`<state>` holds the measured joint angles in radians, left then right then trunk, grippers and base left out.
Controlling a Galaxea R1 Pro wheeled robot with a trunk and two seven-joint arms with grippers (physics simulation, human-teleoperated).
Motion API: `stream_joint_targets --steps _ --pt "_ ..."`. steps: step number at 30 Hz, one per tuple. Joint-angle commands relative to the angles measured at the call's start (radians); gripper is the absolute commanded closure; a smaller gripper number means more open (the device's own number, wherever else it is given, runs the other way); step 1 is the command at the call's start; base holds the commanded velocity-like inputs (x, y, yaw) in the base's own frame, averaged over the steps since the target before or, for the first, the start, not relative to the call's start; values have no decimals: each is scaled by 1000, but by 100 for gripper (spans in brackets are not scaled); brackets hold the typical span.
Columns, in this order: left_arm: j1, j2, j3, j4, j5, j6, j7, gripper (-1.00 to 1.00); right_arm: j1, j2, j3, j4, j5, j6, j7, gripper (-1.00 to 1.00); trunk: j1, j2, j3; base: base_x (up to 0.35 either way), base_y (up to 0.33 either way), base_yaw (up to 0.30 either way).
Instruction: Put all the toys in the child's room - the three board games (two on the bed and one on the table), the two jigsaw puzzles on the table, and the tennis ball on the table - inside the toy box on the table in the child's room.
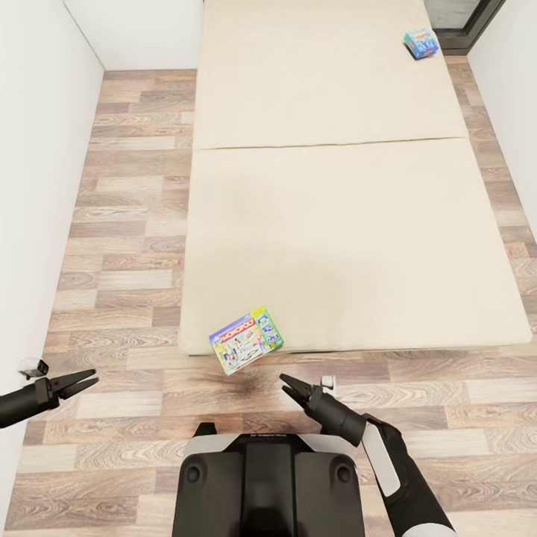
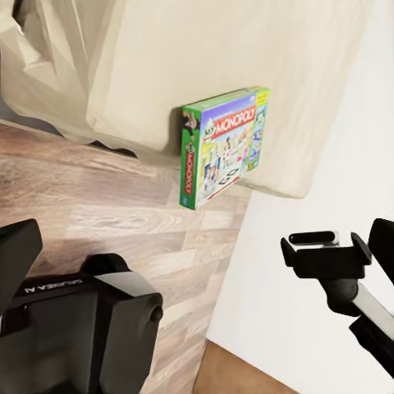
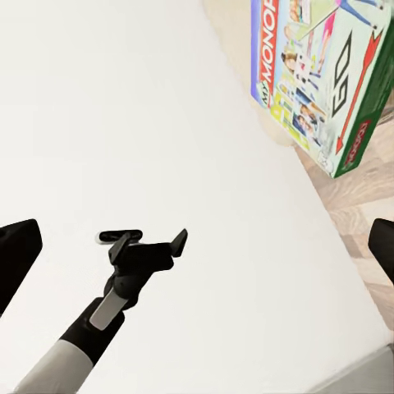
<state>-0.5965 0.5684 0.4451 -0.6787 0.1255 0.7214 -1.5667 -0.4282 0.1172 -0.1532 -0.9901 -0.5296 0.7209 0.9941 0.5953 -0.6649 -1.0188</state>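
Note:
A colourful Monopoly board game point(image 1: 245, 339) lies tilted at the near edge of the beige bed point(image 1: 335, 224), partly hanging over it; it is also seen in the left wrist view point(image 2: 226, 148) and the right wrist view point(image 3: 328, 74). A second, blue board game point(image 1: 420, 42) sits at the bed's far right corner. My right gripper point(image 1: 287, 384) hovers open over the floor just in front of the Monopoly box, apart from it. My left gripper point(image 1: 88, 380) is open and empty, low at the left near the wall.
Wood-plank floor point(image 1: 127, 246) runs along the bed's left side and in front of it. A white wall point(image 1: 37, 186) closes the left side. A dark doorway frame point(image 1: 470, 30) stands at the back right. My own base point(image 1: 261, 477) fills the bottom centre.

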Motion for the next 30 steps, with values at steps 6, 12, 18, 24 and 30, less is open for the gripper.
stream_joint_targets --steps 6,12,18,24,30 --pt "0 -5 0 -6 -1 15 -4 -100 -1 1 -2 19 -10 6 2 -100 23 -43 -19 0 0 0" --pt "0 -12 0 -7 -1 16 -4 -100 -2 0 -2 25 -10 5 3 -100 46 -85 -38 0 0 0" --pt "0 -14 0 -7 -1 16 -4 -100 -2 -2 -2 26 -10 3 3 -100 69 -127 -57 0 0 0" --pt "0 -14 -1 -7 -1 16 -4 -100 -3 -6 -2 27 -8 1 3 -100 92 -169 -76 0 0 0" --pt "0 -15 -1 -7 -1 16 -4 -100 -3 -10 -1 27 -4 -15 3 -100 115 -211 -95 0 0 0"
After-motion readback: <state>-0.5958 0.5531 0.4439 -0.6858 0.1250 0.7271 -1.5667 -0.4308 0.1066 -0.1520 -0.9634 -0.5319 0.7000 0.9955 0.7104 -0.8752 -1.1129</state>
